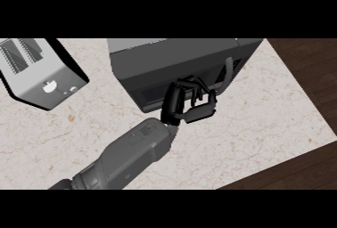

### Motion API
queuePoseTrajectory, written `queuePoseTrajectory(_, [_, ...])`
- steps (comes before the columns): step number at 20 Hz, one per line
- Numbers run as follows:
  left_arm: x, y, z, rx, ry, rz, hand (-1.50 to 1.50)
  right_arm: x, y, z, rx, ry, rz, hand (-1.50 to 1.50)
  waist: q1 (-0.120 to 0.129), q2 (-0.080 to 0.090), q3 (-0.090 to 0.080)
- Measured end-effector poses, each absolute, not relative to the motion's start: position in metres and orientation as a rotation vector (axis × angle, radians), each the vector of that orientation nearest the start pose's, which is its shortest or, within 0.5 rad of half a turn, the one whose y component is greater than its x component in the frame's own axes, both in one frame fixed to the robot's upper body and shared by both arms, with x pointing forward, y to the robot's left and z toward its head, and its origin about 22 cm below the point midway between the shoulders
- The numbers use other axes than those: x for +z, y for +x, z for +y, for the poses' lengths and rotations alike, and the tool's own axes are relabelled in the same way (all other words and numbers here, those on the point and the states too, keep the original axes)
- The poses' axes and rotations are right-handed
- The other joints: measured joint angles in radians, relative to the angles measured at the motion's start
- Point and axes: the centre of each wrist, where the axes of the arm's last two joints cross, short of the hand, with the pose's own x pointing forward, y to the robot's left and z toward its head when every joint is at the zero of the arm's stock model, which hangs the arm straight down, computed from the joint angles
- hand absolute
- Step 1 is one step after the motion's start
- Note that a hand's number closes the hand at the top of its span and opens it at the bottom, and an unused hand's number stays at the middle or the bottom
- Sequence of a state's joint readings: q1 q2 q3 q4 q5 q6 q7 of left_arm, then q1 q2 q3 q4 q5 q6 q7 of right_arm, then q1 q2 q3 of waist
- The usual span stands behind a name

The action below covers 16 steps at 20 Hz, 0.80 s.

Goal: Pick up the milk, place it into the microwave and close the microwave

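The dark grey microwave (174, 55) stands at the back middle of the counter, its front face turned toward the lower right. Its door (148, 91) lies flush with the body, and the vertical handle (227, 71) shows near the right end. My left hand (191, 104) is against the lower part of that door, its fingers loosely bent and holding nothing. The grey forearm runs in from the lower left. No milk shows anywhere in this view. My right hand is out of the picture.
A silver toaster (39, 71) sits at the back left. The pale marble counter (263, 124) ends along a slanted edge at the right, with dark wood floor (309, 67) beyond it.
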<state>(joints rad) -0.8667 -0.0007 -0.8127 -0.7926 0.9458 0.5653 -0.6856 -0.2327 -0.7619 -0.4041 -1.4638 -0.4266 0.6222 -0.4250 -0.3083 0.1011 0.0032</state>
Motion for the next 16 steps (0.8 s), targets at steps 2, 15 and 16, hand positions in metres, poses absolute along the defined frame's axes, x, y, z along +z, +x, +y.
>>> queuePoseTrajectory(2, [0.021,0.336,0.012,-0.057,-0.306,-1.883,1.50,0.193,0.265,-0.451,0.555,0.057,-2.210,-1.50,0.001,0.001,0.001])
queuePoseTrajectory(15, [0.021,0.336,0.009,-0.063,-0.329,-1.901,1.50,0.193,0.272,-0.465,0.463,0.099,-2.213,-1.50,0.012,0.008,0.004])
queuePoseTrajectory(16, [0.021,0.336,0.009,-0.065,-0.331,-1.901,1.50,0.193,0.272,-0.466,0.457,0.101,-2.212,-1.50,0.013,0.009,0.004])
